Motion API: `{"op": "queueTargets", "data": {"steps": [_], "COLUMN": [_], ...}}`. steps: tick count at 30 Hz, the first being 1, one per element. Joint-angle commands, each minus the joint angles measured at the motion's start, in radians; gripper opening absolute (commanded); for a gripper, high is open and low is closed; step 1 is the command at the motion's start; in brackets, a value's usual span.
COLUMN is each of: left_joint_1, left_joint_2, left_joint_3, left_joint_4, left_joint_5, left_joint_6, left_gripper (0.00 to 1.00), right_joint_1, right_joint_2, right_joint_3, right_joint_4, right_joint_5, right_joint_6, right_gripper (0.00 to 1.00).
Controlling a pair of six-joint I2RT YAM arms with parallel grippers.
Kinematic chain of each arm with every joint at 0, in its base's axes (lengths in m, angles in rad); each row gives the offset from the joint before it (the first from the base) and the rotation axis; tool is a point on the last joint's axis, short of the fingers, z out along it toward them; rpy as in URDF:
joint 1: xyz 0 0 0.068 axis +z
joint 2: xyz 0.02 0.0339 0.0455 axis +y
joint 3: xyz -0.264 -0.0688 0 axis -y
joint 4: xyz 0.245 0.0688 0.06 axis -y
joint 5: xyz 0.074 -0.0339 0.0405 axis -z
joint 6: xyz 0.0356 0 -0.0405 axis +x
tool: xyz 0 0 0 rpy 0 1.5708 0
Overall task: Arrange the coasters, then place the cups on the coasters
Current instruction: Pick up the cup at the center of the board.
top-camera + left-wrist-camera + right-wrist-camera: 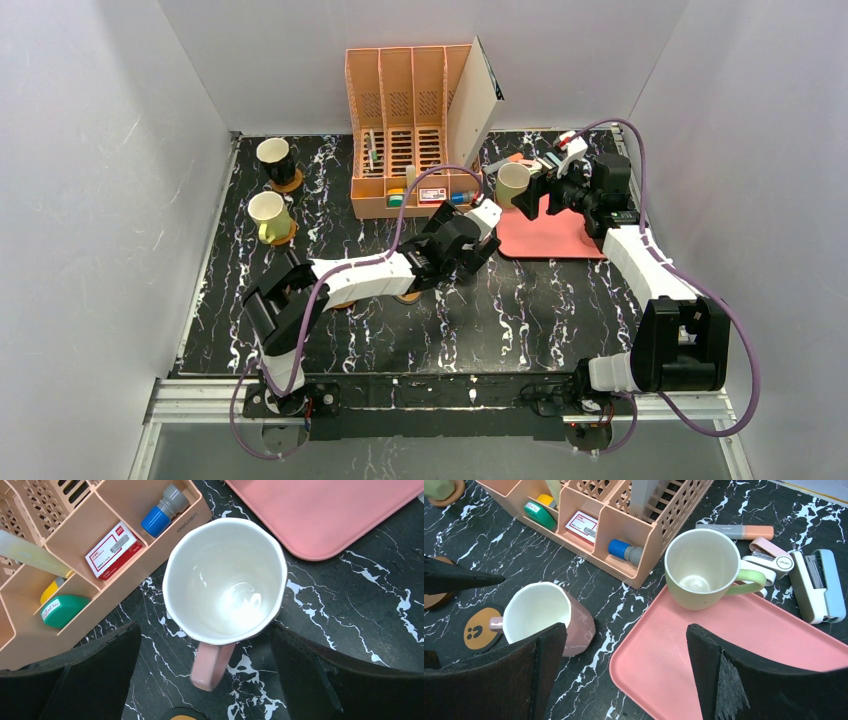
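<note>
A pink cup [225, 580] with a cream inside stands on the black marble table, its handle [212, 662] pointing back between the fingers of my left gripper [205, 630]. That gripper is open and straddles the cup without touching it. An orange coaster with dark marks [478, 630] lies just in front and to the left of the pink cup [541, 615]. The olive green cup [701, 567] stands on the pink tray [749, 650], and my right gripper [624, 635] hangs open in front of it. The black cup [275, 155] and the yellow cup [268, 215] each stand on a coaster at the far left.
A peach desk organizer [410, 140] with small stationery stands at the back centre, beside the tray [560, 240]. Staplers [819, 580] and a highlighter [734, 531] lie behind the tray. White walls close in the left, back and right sides.
</note>
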Motion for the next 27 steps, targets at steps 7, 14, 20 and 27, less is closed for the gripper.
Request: {"op": "queueTargets", "data": {"steps": [7,14,20,27], "left_joint_1": [0.019,0.098,0.175,0.216], "left_joint_2": [-0.055,-0.068,-0.068,-0.053], "left_joint_3": [-0.013,-0.03,-0.032,-0.025], "left_joint_4": [-0.005,-0.001,0.002,0.002], "left_joint_5": [0.145,0.334,0.483,0.574], "left_joint_6": [0.039,0.059,0.058,0.069], "left_gripper": [0.91,0.8,0.66,0.5], "right_joint_1": [-0.003,-0.003,-0.003,-0.003], "right_joint_2": [-0.004,-0.005,-0.007,-0.008], "right_joint_3": [0.004,0.006,0.008,0.008], "right_joint_4": [0.04,0.038,0.037,0.037], "right_joint_5": [-0.021,-0.023,-0.025,-0.029], "right_joint_6": [0.005,0.005,0.005,0.004], "right_gripper": [0.98,0.98,0.98,0.98]}}
